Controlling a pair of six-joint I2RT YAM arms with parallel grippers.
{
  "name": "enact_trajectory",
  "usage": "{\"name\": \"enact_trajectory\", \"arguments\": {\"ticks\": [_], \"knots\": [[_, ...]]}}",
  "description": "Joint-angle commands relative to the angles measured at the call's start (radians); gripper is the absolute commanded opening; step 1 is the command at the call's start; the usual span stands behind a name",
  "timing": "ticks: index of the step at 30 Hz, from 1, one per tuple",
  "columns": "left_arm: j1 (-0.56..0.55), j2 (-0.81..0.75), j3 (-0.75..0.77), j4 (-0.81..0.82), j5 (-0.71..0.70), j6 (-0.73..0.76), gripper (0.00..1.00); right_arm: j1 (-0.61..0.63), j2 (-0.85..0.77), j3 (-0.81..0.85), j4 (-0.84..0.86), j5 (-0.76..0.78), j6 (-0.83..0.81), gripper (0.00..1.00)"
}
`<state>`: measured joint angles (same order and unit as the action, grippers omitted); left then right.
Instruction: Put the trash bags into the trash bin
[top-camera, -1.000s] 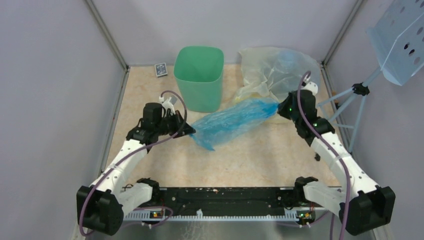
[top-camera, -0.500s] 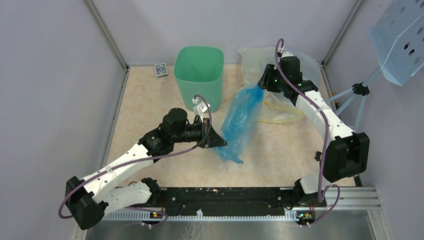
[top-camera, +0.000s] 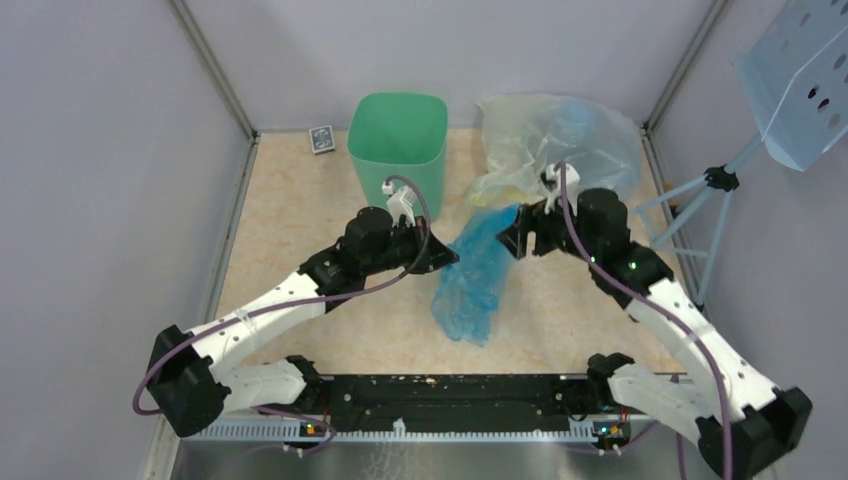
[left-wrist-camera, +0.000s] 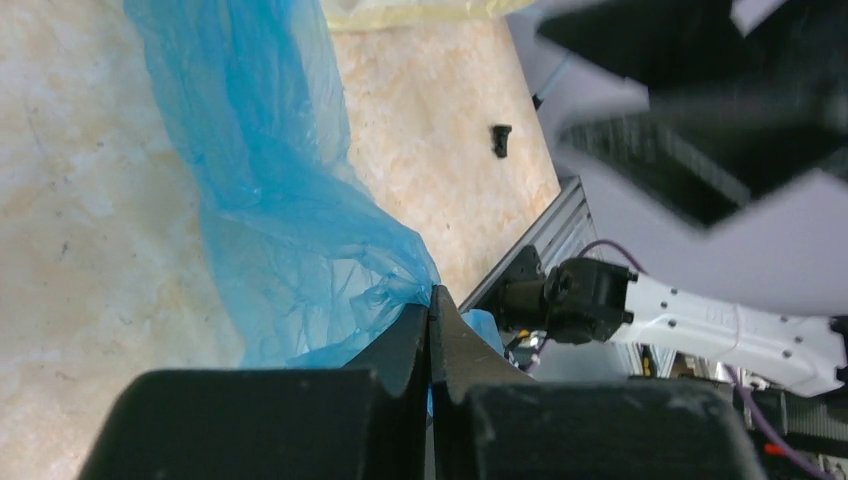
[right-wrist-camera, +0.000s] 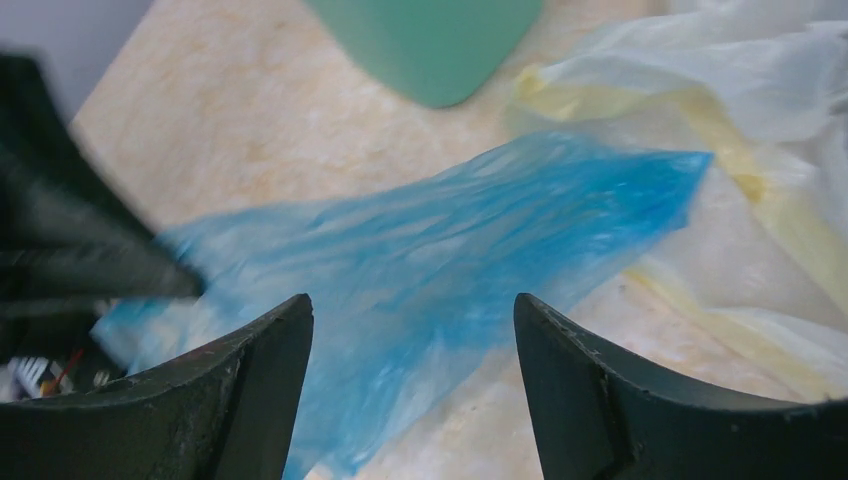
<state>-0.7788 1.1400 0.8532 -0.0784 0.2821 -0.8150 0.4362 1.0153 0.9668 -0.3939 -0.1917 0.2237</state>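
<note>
the beige marbled counter carries everything. at its far right corner sits a loose heap of pale bags, yellowish and see-through, with a bluish tint showing inside the heap. near of that heap, a crumpled blue bag runs from the middle of the counter toward the near edge, between the two arms; in the right wrist view its far end overlaps the edge of the pale plastic. the green bin stands upright at the far middle of the counter, left of the heap and apart from the blue bag, with nothing visible inside it. the left hand reaches in from the left, just near of the bin, and its fingers are pressed flat together with a fold of the blue bag pinched at their tips. the right hand sits at the far end of the blue bag with its fingers spread wide, the blue plastic below the gap and nothing gripped. a small dark card box lies at the far edge, left of the bin.
</note>
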Motion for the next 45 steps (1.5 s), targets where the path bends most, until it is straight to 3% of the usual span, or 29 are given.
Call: {"name": "enact_trajectory", "arguments": {"ticks": [1, 6, 13, 18, 20, 21, 23, 27, 30, 37, 45], "knots": [[-0.002, 0.021, 0.010, 0.138, -0.088, -0.042, 0.00, 0.116, -0.169, -0.165, 0.121, -0.160, -0.071, 0.73], [-0.002, 0.046, 0.026, 0.130, -0.103, -0.046, 0.00, 0.338, -0.190, -0.228, 0.178, -0.057, -0.082, 0.73], [-0.001, 0.038, 0.024, 0.121, -0.119, -0.048, 0.00, 0.368, -0.109, -0.293, 0.306, -0.062, -0.045, 0.68], [0.000, 0.042, 0.022, 0.121, -0.120, -0.026, 0.01, 0.369, -0.098, -0.278, 0.322, 0.014, 0.000, 0.23], [0.004, 0.035, 0.022, 0.119, -0.121, 0.017, 0.05, 0.368, -0.104, -0.270, 0.318, 0.049, 0.041, 0.04], [0.009, 0.028, 0.028, 0.108, -0.116, 0.058, 0.10, 0.368, -0.105, -0.261, 0.305, 0.076, 0.060, 0.00], [0.014, -0.001, 0.052, 0.026, -0.149, 0.130, 0.27, 0.368, -0.102, -0.239, 0.272, 0.120, 0.088, 0.00], [0.018, -0.092, 0.050, -0.090, -0.255, 0.243, 0.80, 0.362, -0.069, -0.177, 0.212, 0.124, 0.117, 0.00], [0.019, -0.160, 0.018, -0.144, -0.319, 0.290, 0.98, 0.357, -0.026, -0.099, 0.158, 0.115, 0.135, 0.00], [0.018, -0.285, -0.147, -0.097, -0.254, 0.401, 0.99, 0.351, 0.073, 0.059, 0.008, 0.097, 0.176, 0.00], [0.018, -0.383, -0.355, 0.138, -0.196, 0.471, 0.99, 0.315, 0.082, 0.078, -0.003, 0.053, 0.206, 0.00]]}}
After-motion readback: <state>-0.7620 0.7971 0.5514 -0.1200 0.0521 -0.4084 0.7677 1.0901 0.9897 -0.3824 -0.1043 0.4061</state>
